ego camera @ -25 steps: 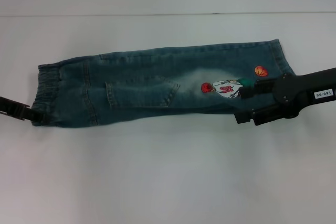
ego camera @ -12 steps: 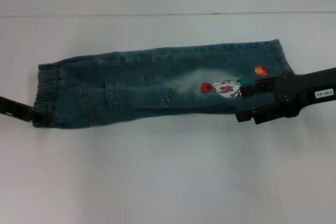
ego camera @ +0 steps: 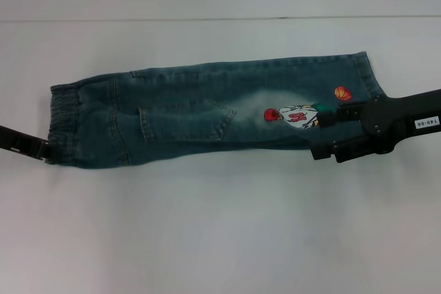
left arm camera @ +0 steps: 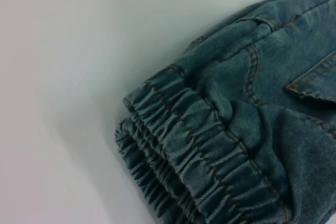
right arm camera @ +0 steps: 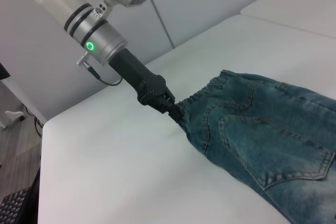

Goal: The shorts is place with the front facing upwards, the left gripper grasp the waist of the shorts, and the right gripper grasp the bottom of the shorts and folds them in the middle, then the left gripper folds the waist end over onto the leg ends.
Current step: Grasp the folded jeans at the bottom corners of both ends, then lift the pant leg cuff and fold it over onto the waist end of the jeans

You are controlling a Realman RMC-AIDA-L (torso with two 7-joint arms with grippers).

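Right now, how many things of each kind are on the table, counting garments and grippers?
Garments: 1, the shorts.
Grippers: 2, the left gripper at the waist of the shorts, the right gripper near the leg ends.
Total: 3.

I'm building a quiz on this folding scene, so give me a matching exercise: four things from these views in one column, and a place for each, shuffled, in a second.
Things:
1. left end effector
2. right end effector
3. waist of the shorts
4. orange basketball print

Places:
A. on the denim near the leg ends
B. at the waist corner nearest the robot
C. at the robot's left end of the shorts
D. over the leg, beside the cartoon player print

Pairs: 1-B, 2-D, 3-C, 4-A
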